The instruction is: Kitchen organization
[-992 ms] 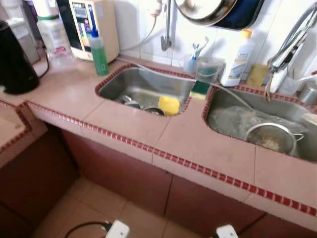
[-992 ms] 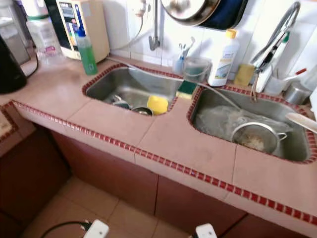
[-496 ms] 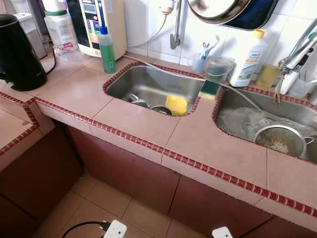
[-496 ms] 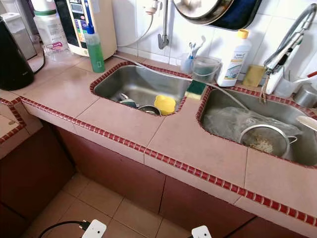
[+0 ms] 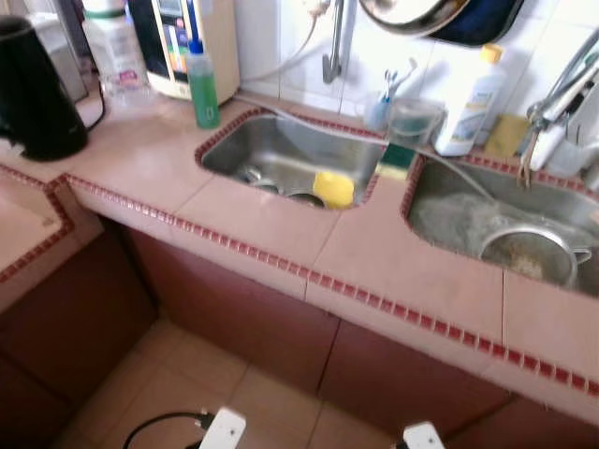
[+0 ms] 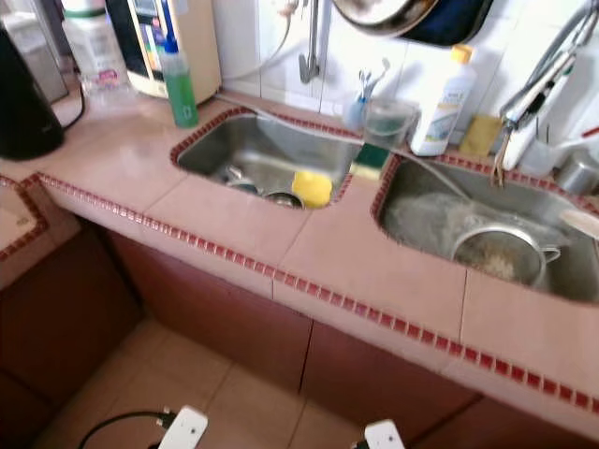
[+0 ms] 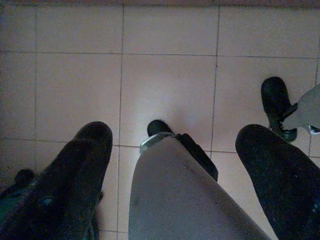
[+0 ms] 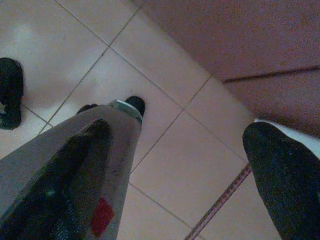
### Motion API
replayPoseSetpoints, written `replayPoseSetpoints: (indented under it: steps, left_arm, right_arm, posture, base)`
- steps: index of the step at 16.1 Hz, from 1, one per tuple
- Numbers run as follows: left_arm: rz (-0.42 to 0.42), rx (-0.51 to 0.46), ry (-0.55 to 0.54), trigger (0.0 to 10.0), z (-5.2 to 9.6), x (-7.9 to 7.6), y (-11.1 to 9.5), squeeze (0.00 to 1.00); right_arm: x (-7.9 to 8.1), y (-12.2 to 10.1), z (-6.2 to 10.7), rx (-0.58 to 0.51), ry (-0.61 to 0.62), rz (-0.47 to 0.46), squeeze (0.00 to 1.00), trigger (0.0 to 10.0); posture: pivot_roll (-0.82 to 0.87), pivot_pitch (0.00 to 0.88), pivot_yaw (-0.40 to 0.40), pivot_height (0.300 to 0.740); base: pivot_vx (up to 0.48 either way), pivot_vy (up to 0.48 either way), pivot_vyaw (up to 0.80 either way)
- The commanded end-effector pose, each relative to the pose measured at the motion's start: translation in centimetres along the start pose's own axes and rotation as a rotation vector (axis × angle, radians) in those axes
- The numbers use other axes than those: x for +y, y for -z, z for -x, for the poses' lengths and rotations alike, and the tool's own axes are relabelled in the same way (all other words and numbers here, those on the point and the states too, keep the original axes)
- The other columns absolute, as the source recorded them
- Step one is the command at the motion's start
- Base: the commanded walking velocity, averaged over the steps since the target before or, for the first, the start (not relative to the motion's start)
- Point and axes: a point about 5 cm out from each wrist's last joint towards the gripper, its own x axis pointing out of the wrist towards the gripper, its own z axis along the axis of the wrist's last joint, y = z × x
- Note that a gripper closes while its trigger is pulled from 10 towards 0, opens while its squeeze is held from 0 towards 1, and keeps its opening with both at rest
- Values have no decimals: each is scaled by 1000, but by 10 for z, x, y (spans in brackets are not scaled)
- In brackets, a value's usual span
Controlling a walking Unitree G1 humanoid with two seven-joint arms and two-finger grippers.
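A pink tiled counter (image 5: 253, 224) with a red trim holds two steel sinks. The left sink (image 5: 309, 150) contains a yellow bowl (image 5: 334, 188) and some dishes (image 5: 255, 176). In the right sink (image 5: 409, 192) lies a metal strainer (image 5: 529, 253) on crumpled clear plastic. A green soap bottle (image 5: 200, 86) stands left of the sinks, and a white bottle (image 5: 465, 103) behind them. Both arms hang low over the floor tiles: my left gripper (image 7: 175, 135) and my right gripper (image 8: 180, 130) are open and hold nothing.
A black kettle (image 5: 37, 89) and a water purifier (image 5: 192, 37) stand at the counter's left end. A clear cup (image 5: 412, 122), a green sponge (image 5: 396, 159) and a faucet (image 5: 552, 94) sit behind the sinks. Brown cabinet doors (image 5: 243, 318) front the tiled floor (image 5: 178, 374).
The whole picture has shifted slightly and blurred, so the head camera has moved. Nothing on the counter or in the sinks has moved.
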Motion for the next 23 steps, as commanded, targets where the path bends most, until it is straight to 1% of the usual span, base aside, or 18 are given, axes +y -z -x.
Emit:
replayPoseSetpoints:
  steps: [1,4,9,16,23]
  left_arm:
    - [7,29,4,10000,1,-2,7,0]
    - [7,31,3,10000,1,-2,7,0]
    - [2,35,-6,10000,2,4,10,0]
    - [3,35,-2,10000,2,0,13,0]
    - [-6,41,-6,10000,3,5,13,0]
  right_arm:
    - [-2,8,1,29,9,-13,0,10000]
    - [-6,7,2,28,18,-21,0,10000]
    - [-4,13,3,35,19,-32,0,10000]
    - [-4,16,3,38,22,-37,0,10000]
    - [-4,16,3,39,21,-40,0,10000]
  posture:
    - [-15,40,-27,740]
    - [-13,44,-29,740]
    - [-15,46,-30,740]
    - [-18,44,-34,740]
    - [-15,25,-29,740]
  base:
    - [-322,0,0]
    - [-326,0,0]
    - [-325,0,0]
    - [-326,0,0]
    - [-310,0,0]
